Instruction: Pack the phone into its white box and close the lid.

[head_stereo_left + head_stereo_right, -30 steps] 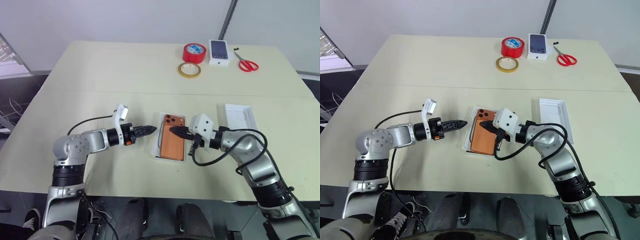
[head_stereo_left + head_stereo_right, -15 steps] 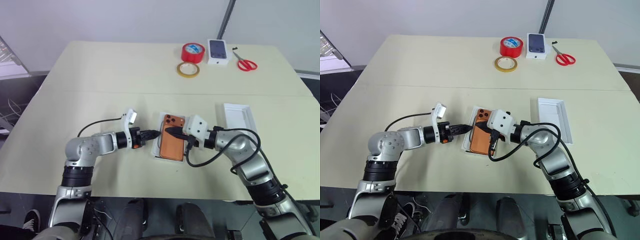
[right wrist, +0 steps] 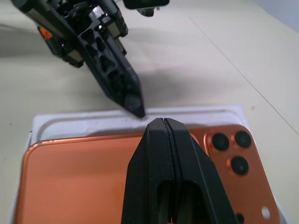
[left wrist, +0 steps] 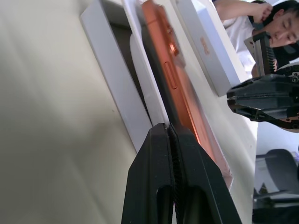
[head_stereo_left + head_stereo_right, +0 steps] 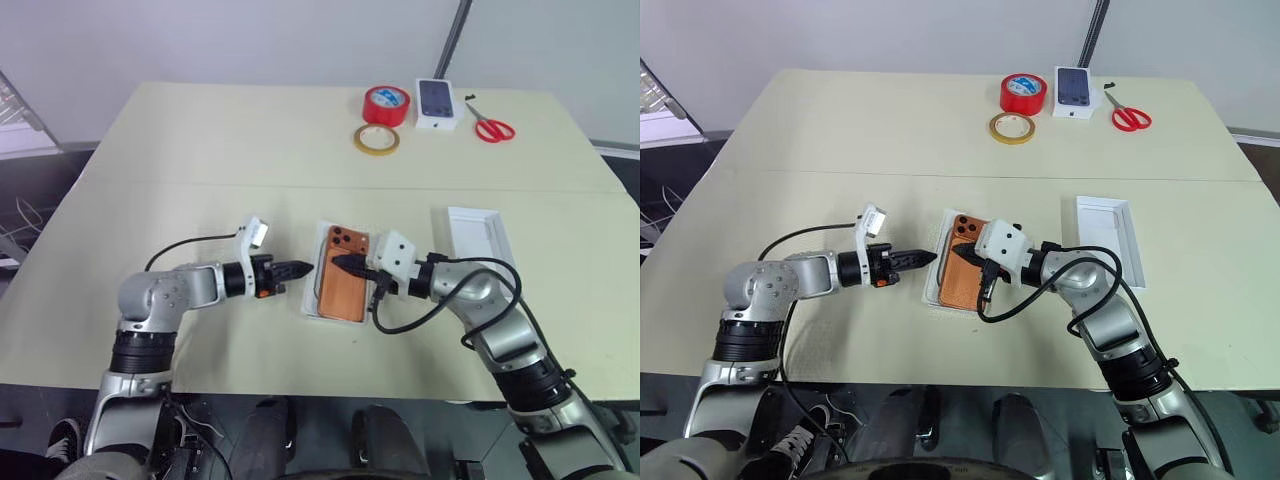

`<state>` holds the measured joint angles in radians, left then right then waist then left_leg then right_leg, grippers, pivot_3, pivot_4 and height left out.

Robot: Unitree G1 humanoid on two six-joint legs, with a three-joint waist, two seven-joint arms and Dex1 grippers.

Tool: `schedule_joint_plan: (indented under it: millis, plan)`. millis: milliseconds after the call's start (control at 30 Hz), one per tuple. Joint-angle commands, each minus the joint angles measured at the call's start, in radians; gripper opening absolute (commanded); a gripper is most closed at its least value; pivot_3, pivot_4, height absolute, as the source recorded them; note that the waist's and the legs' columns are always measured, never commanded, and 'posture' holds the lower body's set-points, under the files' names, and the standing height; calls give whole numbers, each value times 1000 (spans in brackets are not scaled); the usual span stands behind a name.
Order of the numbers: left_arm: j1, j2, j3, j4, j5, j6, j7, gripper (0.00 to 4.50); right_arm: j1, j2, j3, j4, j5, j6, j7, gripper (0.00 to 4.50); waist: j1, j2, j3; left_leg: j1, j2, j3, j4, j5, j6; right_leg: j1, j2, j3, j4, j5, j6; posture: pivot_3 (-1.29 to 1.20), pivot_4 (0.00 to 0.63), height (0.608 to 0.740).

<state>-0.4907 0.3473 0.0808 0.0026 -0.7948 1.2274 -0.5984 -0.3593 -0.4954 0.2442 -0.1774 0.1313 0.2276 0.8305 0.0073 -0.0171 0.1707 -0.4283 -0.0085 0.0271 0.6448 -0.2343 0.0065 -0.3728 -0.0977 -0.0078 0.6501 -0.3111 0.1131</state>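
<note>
Left gripper (image 5: pixel 303 269): I see my fingers pressed together on the thin left rim of the white box (image 5: pixel 312 290).
Right gripper (image 5: pixel 342 264): also clamped shut, but empty, its tip over the upper part of the phone (image 5: pixel 344 286); I cannot tell whether it touches.
Head views, phone: it lies back up in the white box at the near middle of the table (image 5: pixel 200 140), camera bump at the far end. The fit looks slightly skewed to me, with white rim showing more on the left.
Head views, lid (image 5: pixel 478 236): it sits open side up, well apart to the right of the box, untouched.
Head views, far edge: red tape roll (image 5: pixel 388 104), yellow tape ring (image 5: pixel 378 139), small picture box (image 5: pixel 438 103) and scissors (image 5: pixel 491 126) stand clear of my work.
Left wrist view: my closed fingertips (image 4: pixel 174 140) meet the box's near edge; the phone appears tilted, one long side raised above the box floor.
Right wrist view: my shut fingers (image 3: pixel 164 140) hover over the orange back beside the three lenses, the left gripper's tip at the box rim beyond.
Progress: I judge the phone placed but not fully seated. Left to do: press it flat, fetch the lid, turn it over and close the box.
</note>
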Motion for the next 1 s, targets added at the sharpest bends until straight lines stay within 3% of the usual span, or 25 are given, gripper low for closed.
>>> schedule_joint_plan:
  millis: [33, 500, 800, 1000]
  plan:
    - [-21, -58, 26, -14, -52, 59, 35, 54, -15, 3, -22, -8, 0, -24, -7, 0, 2, 0, 0, 0, 0, 0, 0, 0, 0, 0, 0, 0, 0, 0, 0, 0, 150, 728]
    - [-43, -121, 75, 1, -63, 157, 90, 54, -10, -6, -28, 4, -5, -35, -13, 0, 2, 0, 0, 0, 0, 0, 0, 1, -1, 0, 1, 0, 0, 0, 0, 0, 150, 728]
    - [-36, -107, -7, -13, 3, 116, 94, 54, -4, -9, -19, 0, -13, -37, -11, 0, 4, 0, 0, 0, 0, 0, 1, 1, -2, 1, 1, 0, 0, 0, 0, 0, 150, 728]
    - [-20, -96, -25, -49, 0, 101, 79, 54, -5, -43, 26, 39, -98, -87, -4, 0, 3, 0, 0, 0, 0, 0, 1, 1, -1, 1, 1, 0, 0, 0, 0, 0, 150, 728]
